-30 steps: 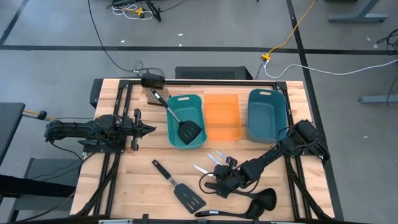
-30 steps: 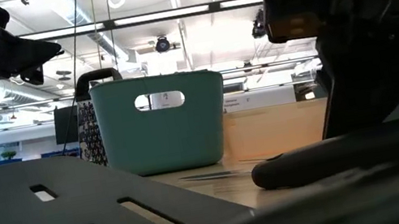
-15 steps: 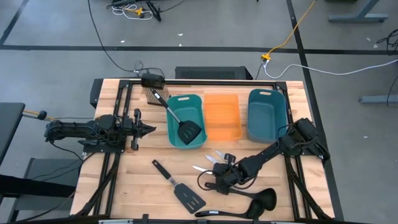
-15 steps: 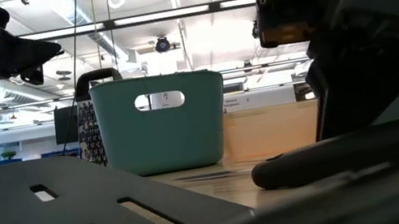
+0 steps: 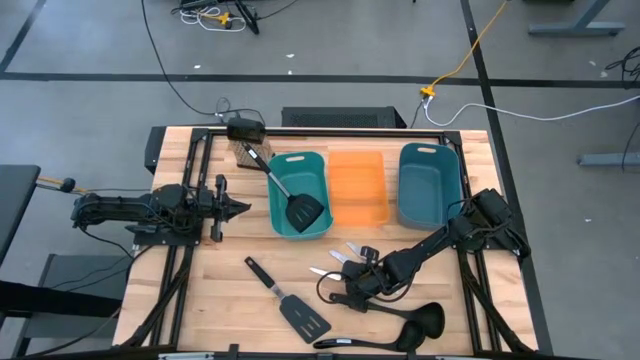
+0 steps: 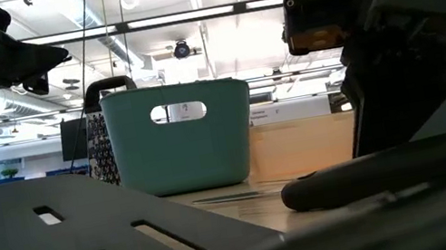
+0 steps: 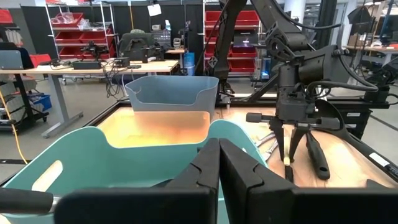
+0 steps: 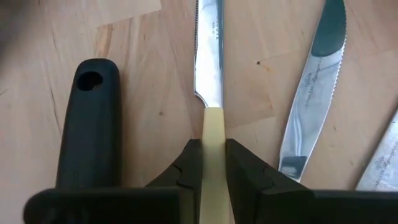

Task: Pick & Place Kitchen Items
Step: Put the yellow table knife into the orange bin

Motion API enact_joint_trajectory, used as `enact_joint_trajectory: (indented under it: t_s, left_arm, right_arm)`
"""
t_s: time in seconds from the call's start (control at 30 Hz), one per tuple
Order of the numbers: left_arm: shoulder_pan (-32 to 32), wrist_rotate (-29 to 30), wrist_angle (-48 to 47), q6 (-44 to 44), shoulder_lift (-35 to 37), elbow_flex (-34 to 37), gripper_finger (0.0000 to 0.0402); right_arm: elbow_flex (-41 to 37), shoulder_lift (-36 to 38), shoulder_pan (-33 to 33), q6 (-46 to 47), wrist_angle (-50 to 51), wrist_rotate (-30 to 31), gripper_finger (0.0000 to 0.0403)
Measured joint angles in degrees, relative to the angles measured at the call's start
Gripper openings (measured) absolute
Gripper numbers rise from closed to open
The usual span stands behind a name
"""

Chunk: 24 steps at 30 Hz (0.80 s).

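High view: a pale wooden worktop (image 5: 225,290) carries 3 plastic bins in a row at the far side — teal (image 5: 282,170), orange (image 5: 357,165), darker teal-blue (image 5: 428,160). A black slotted spatula (image 5: 298,205) leans in the first bin; a second, steel-handled black slotted spatula (image 5: 290,301) lies on the wood nearer the front. The right end effector (image 5: 352,289) is down among the small silver knives (image 5: 352,250), just beside 2 black ladles (image 5: 415,322). The left end effector (image 5: 240,209) waits at the left side, well apart from them.

Low view: the right arm fills the right side, above a black ladle handle (image 6: 397,170) in the foreground.

Left wrist view: the left end effector (image 7: 219,163) has its fingers pressed together, empty, facing the bins.

Right wrist view: the right end effector (image 8: 212,155) is narrowed onto the pale yellow handle of the yellow-handled knife (image 8: 210,68) — a finger touching each side. The knife's long axis runs straight ahead between the fingers, blade leading. A black handle (image 8: 90,134) lies parallel just beside it. It appears gripped and ready to lift; the right arm is plainly the nearer one.
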<state>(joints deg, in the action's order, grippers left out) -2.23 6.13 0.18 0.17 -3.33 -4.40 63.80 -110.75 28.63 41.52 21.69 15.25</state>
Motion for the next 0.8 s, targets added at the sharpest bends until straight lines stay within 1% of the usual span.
enact_joint_trajectory:
  t_s: [0.23,0.53,0.67,0.73,0.8]
  left_arm:
    - [-0.01,0.0,-0.04,0.02,0.01,-0.02,0.0009]
    - [0.0,0.0,-0.04,0.02,0.01,-0.02,0.001]
    - [0.01,0.0,-0.04,0.02,0.0,-0.02,0.0009]
    - [0.01,0.0,-0.04,0.05,0.0,-0.02,0.0009]
    - [0.01,0.01,-0.04,0.06,0.0,-0.02,0.001]
  right_arm:
    - [-0.23,1.07,0.23,-0.5,-0.9,2.14,0.0054]
    - [-0.21,1.55,0.44,-2.59,-2.78,2.83,0.0054]
    - [-0.21,3.25,1.59,-4.18,-4.08,7.43,0.0054]
    - [-0.21,4.91,2.32,-5.06,-5.15,8.6,0.0054]
    - [-0.21,7.25,3.54,-6.55,-5.03,11.16,0.0054]
